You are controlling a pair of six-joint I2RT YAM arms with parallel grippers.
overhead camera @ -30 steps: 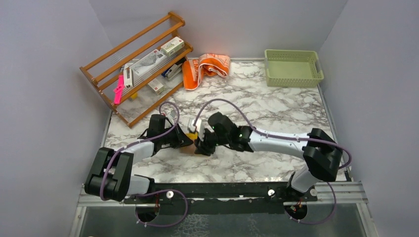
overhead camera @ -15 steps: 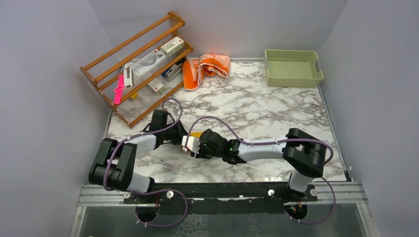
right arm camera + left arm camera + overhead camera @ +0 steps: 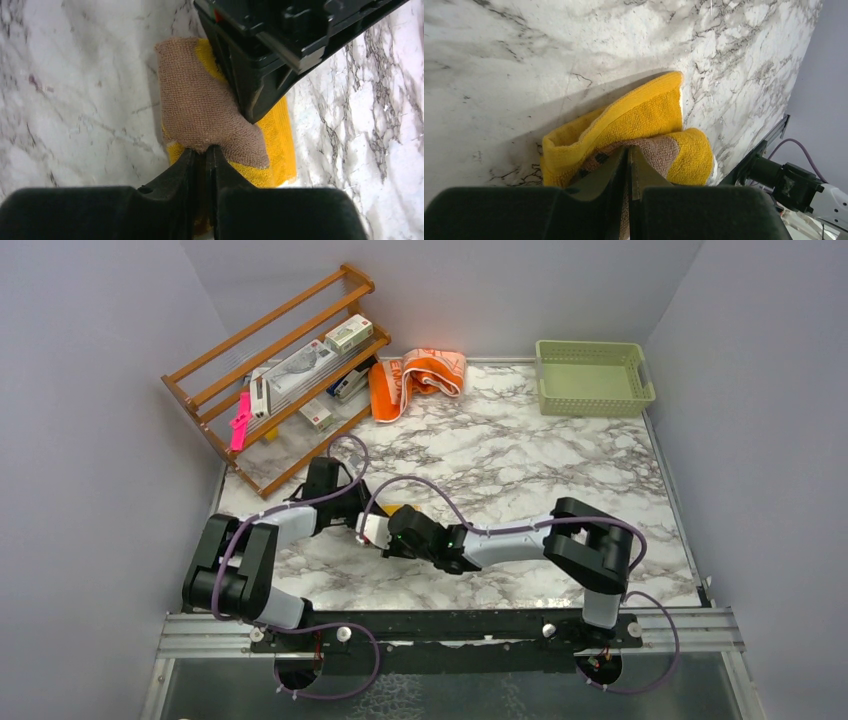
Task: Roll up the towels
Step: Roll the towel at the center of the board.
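The far left corner of the table is taken up by a wooden rack, with the orange towel heaped just beside it at the far edge. The far right corner is filled by a green basket. Bare marble is seen across the middle. Toward the near left, passage is blocked by the left gripper and right gripper, both clamped on the yellow towel, and by the right arm stretched along the near edge

Soft, even overhead light; the top view is sharp. Both wrist views blur at the bottom edge, and the mustard-yellow terry towel throws a dark shadow on the white veined marble tabletop.
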